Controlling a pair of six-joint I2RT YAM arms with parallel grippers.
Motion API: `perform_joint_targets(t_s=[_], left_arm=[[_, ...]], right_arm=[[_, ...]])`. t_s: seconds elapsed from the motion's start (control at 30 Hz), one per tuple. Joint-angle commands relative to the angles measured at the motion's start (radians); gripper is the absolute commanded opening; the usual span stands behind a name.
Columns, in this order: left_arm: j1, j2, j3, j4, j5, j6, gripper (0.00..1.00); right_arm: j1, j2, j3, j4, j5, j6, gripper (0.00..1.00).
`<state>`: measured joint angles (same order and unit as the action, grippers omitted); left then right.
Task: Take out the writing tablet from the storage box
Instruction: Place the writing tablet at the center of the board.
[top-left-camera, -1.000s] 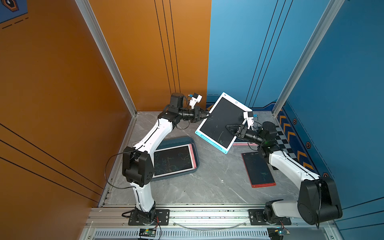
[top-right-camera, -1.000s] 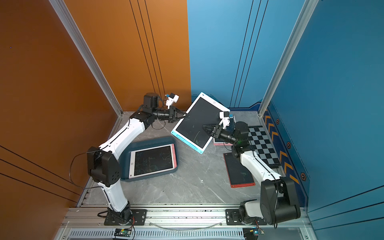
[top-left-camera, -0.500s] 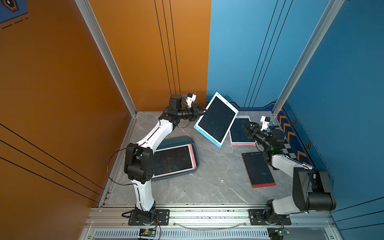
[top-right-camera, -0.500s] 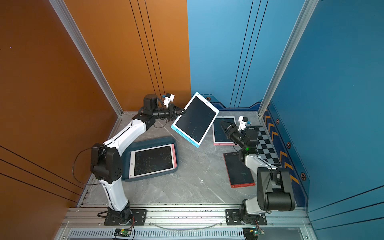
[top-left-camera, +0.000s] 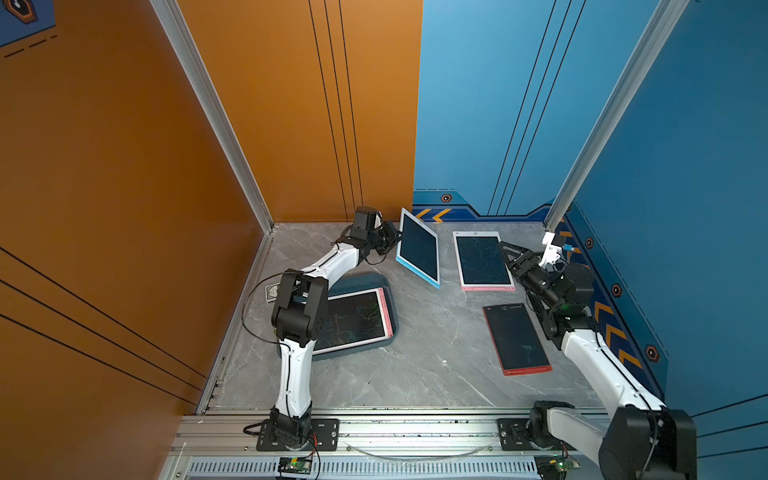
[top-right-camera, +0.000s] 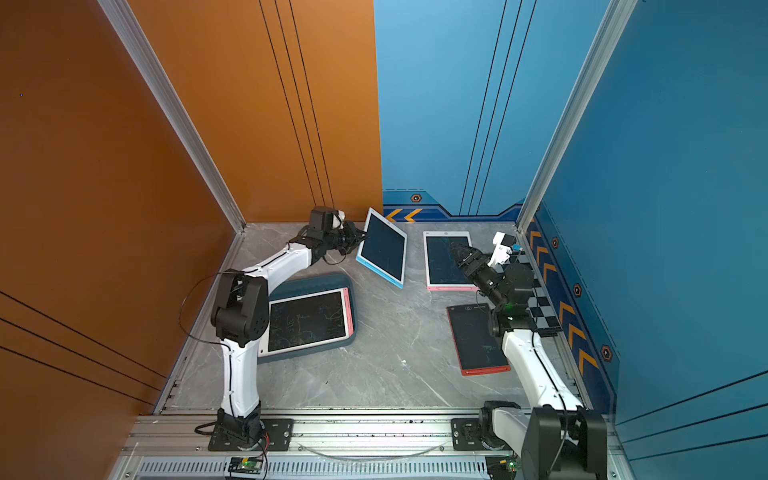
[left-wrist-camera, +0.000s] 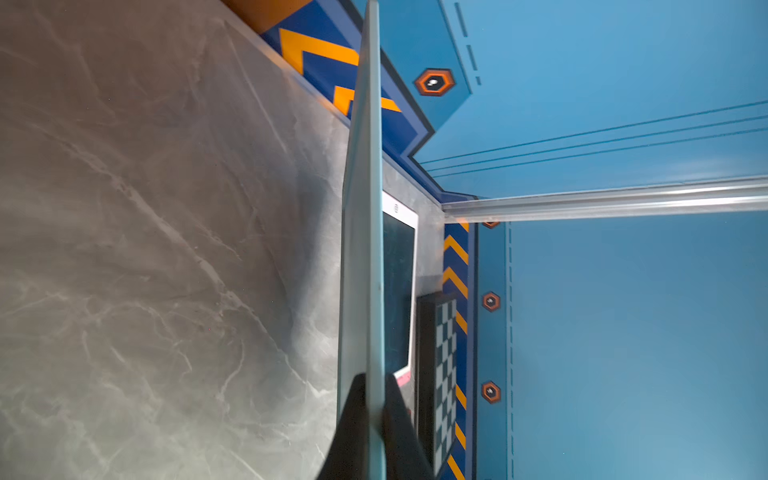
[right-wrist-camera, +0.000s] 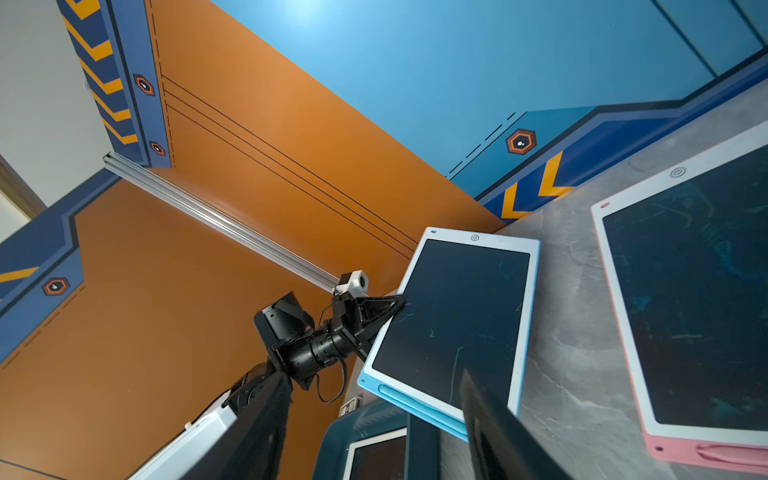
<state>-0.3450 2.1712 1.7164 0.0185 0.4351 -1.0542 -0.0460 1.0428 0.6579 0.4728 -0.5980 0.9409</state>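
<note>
Beyond the storage box (top-left-camera: 365, 345), over the table (top-left-camera: 436, 353): blue-framed tablet (top-left-camera: 417, 249), tilted, one edge pinched in jaws of left gripper (top-left-camera: 397, 241). Right gripper (top-left-camera: 508, 252) spread, empty, by pink tablet (top-left-camera: 482, 259). In box, second tablet (top-left-camera: 353, 318) lying flat. Hazard: narrow edge grip; likely slipping or swinging, corner striking table.

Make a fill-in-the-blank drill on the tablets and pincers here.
The left pincer is ___ on the blue tablet.
The right pincer stands ___, holding nothing.
Inside the storage box lies ___ pink-edged tablet.
The red tablet lies flat on the ___.
Missing words: shut, open, one, table.
</note>
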Motion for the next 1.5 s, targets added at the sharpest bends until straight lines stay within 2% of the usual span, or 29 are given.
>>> perform_joint_targets(t_s=[0.0,0.17,0.3,0.47,0.83,1.47], left_arm=[[-0.029,0.025,0.064,0.041,-0.118,-0.020,0.00],[-0.065,0.075,0.074,0.041,-0.206,-0.019,0.00],[-0.077,0.101,0.072,0.040,-0.218,0.004,0.00],[-0.075,0.121,0.075,0.036,-0.166,0.059,0.00],[-0.072,0.152,0.136,-0.101,-0.052,0.228,0.00],[-0.091,0.165,0.123,-0.145,-0.090,0.197,0.02]], right_arm=[[-0.004,-0.108,0.014,-0.273,0.077,-0.152,0.68],[-0.011,-0.241,0.009,-0.448,0.141,-0.237,0.70],[-0.020,-0.286,0.004,-0.501,0.165,-0.261,0.70],[-0.031,-0.278,0.003,-0.499,0.160,-0.262,0.70],[-0.032,-0.253,-0.004,-0.488,0.162,-0.252,0.68],[-0.032,-0.269,-0.003,-0.523,0.179,-0.255,0.67]])
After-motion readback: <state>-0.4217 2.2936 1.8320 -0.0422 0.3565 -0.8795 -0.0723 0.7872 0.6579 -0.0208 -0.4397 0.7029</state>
